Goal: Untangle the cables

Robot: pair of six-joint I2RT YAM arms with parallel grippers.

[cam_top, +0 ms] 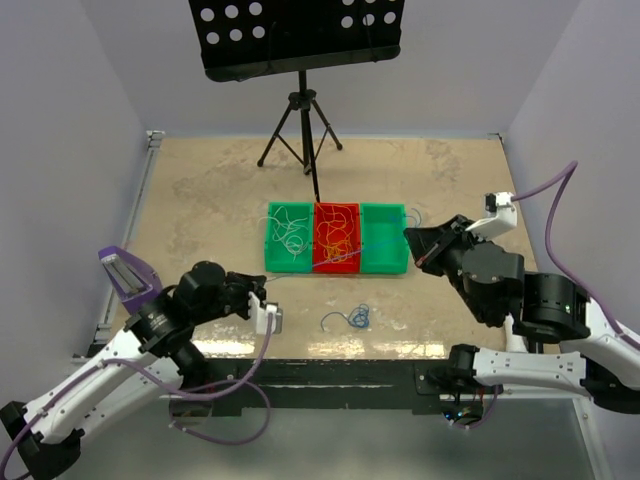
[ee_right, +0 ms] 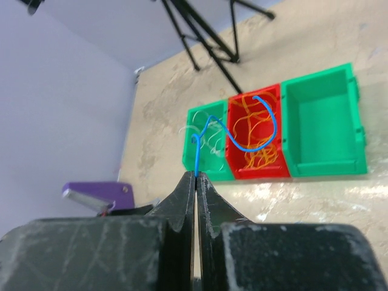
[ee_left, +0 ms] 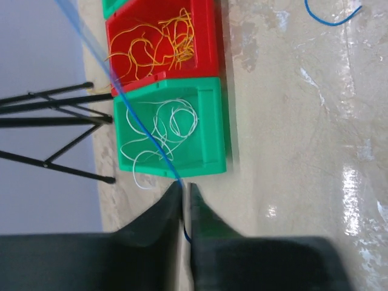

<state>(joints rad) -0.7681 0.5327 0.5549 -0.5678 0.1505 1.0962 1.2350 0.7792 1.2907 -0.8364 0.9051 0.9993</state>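
One blue cable [ee_left: 130, 118] runs taut from my left gripper [ee_left: 183, 185], which is shut on it, up across the bins. My right gripper [ee_right: 197, 176] is shut on a blue cable [ee_right: 242, 142] that curls above the bins. In the top view the left gripper [cam_top: 272, 303] is low at the front left and the right gripper [cam_top: 410, 240] is beside the right green bin [cam_top: 384, 262]. A small clump of blue cables [cam_top: 350, 318] lies on the table between them. White cables [cam_top: 288, 235] fill the left green bin and yellow-orange cables [cam_top: 338, 240] the red bin.
The three bins sit side by side in a row at mid-table. A black tripod [cam_top: 300, 125] carrying a perforated stand [cam_top: 300, 35] rises behind them. Walls close in the left, right and back sides.
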